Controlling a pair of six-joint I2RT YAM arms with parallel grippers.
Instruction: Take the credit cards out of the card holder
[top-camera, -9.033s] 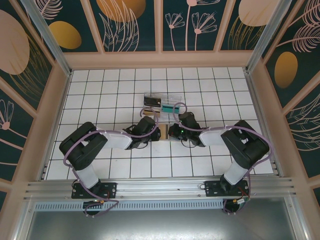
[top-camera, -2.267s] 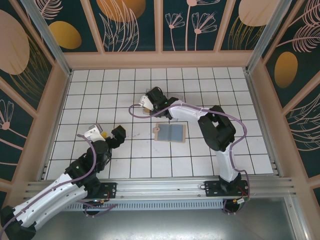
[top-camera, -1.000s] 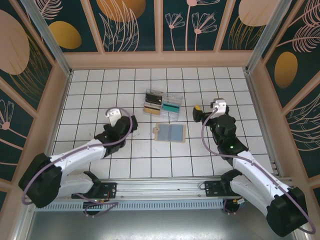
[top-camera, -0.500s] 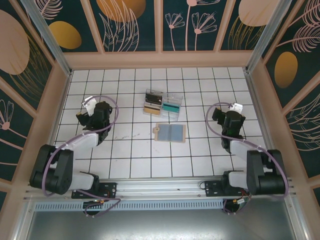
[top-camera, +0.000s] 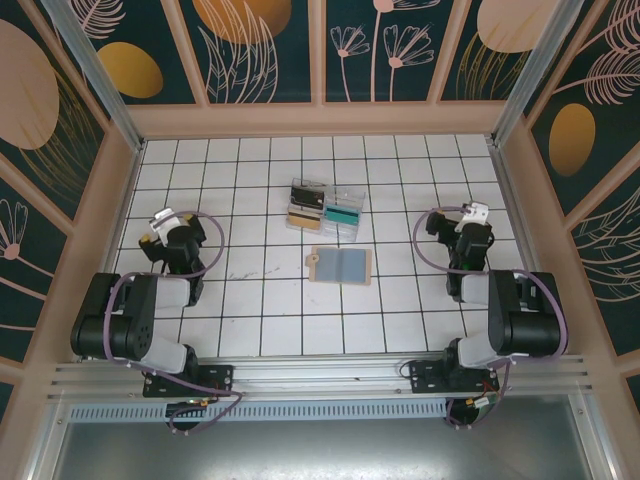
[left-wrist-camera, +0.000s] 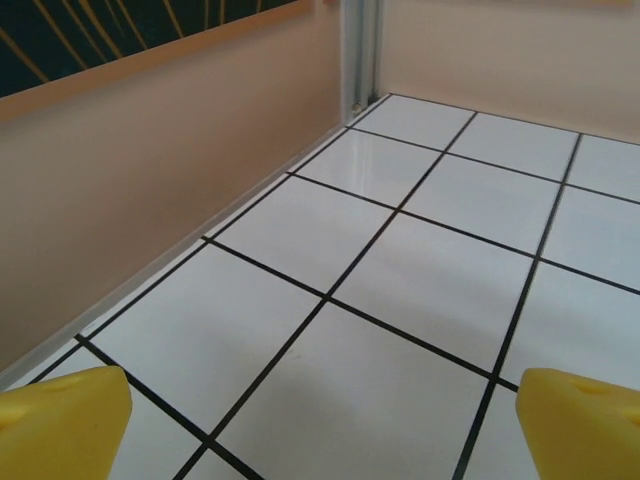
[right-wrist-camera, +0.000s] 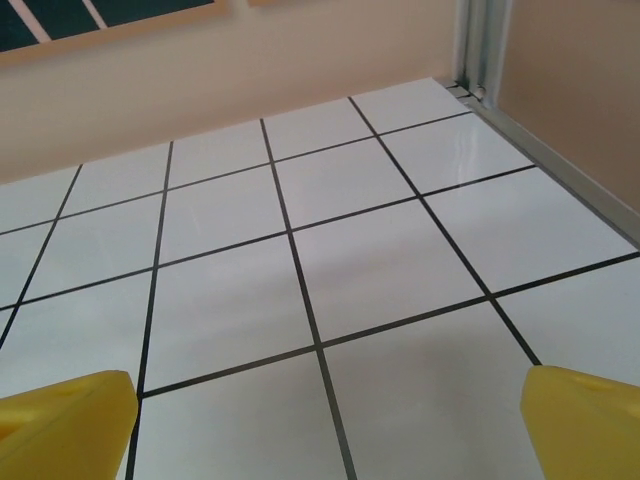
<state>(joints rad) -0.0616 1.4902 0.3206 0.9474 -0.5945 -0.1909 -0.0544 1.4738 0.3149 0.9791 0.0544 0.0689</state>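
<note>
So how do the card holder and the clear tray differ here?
The card holder lies unfolded, blue-grey inside up, tan-edged; the clear tray is see-through with compartments. The clear tray holds dark, tan and teal items; the card holder looks plain inside. The clear tray lies just beyond the card holder. Both rest flat on the table.

Nothing legible right now, any print on the credit cards (top-camera: 342, 214) in the clear tray (top-camera: 351, 194) being too small to read (just coloured slivers from up here).
</note>
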